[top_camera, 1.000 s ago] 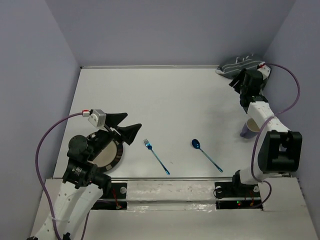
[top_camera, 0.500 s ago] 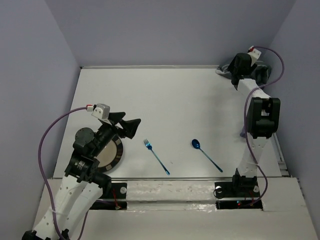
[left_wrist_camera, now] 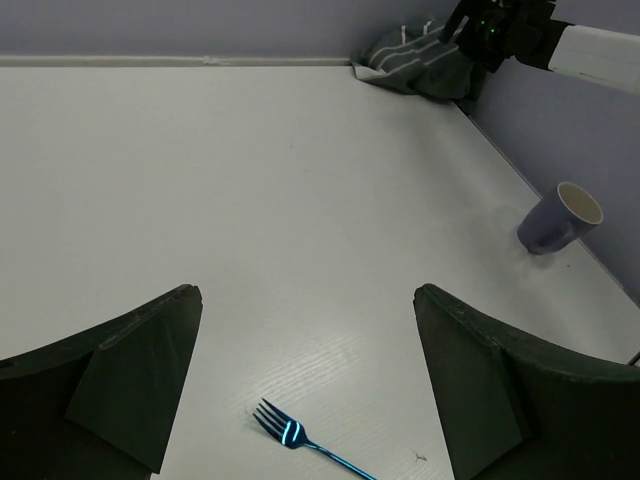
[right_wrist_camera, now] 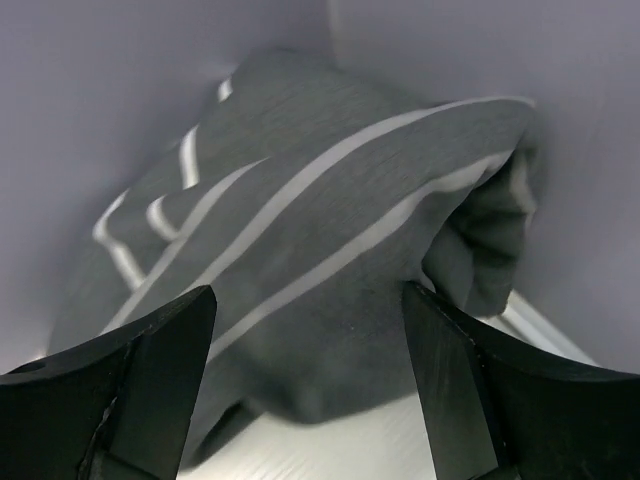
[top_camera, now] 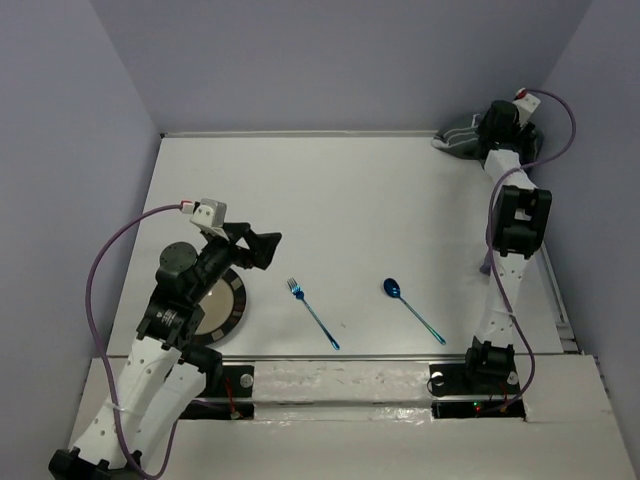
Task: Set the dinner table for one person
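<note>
Placemat (right_wrist_camera: 330, 190): crumpled, at 12 o'clock just beyond right gripper (right_wrist_camera: 305, 305); jaws spread, empty; left gripper (left_wrist_camera: 305, 300) well apart, likewise spread.

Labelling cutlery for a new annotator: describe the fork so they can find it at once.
On the white table, near its front edge, two shiny blue utensils lie side by side. The fork is the left one, nearer the dark-rimmed plate; it ends in tines, where the spoon has an oval bowl.
</note>
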Robot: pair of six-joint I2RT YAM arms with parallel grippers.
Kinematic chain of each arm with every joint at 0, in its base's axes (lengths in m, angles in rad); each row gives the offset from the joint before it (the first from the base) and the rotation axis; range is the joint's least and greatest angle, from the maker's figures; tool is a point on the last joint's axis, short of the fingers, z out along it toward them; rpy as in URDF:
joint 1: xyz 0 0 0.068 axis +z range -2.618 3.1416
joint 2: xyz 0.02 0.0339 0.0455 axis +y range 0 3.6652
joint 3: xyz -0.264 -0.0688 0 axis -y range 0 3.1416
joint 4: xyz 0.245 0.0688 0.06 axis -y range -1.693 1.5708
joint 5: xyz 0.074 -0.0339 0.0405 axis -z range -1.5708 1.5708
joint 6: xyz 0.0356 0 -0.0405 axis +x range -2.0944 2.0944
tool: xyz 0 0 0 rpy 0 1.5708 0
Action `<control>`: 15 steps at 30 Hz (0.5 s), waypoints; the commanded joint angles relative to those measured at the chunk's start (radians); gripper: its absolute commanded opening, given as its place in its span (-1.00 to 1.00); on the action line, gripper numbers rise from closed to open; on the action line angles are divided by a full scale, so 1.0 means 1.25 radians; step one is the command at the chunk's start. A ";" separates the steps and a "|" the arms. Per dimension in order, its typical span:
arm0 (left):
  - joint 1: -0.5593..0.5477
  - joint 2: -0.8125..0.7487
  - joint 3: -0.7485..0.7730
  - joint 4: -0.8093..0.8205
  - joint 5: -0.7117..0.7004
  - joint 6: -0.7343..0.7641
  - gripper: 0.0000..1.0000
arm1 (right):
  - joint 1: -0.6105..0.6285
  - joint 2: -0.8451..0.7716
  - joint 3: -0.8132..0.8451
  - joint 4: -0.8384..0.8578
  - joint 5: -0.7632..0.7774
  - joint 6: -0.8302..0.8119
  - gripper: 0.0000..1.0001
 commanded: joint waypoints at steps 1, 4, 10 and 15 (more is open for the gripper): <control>0.010 0.024 0.032 0.033 0.012 0.009 0.96 | -0.024 0.040 0.100 0.002 0.037 -0.037 0.62; 0.039 0.033 0.032 0.042 0.022 0.008 0.95 | -0.044 0.065 0.133 0.001 0.010 -0.017 0.61; 0.077 0.054 0.030 0.055 0.053 0.002 0.90 | -0.059 0.135 0.231 -0.004 -0.029 -0.024 0.21; 0.097 0.059 0.030 0.061 0.069 -0.002 0.87 | -0.059 0.116 0.201 0.030 -0.112 -0.019 -0.97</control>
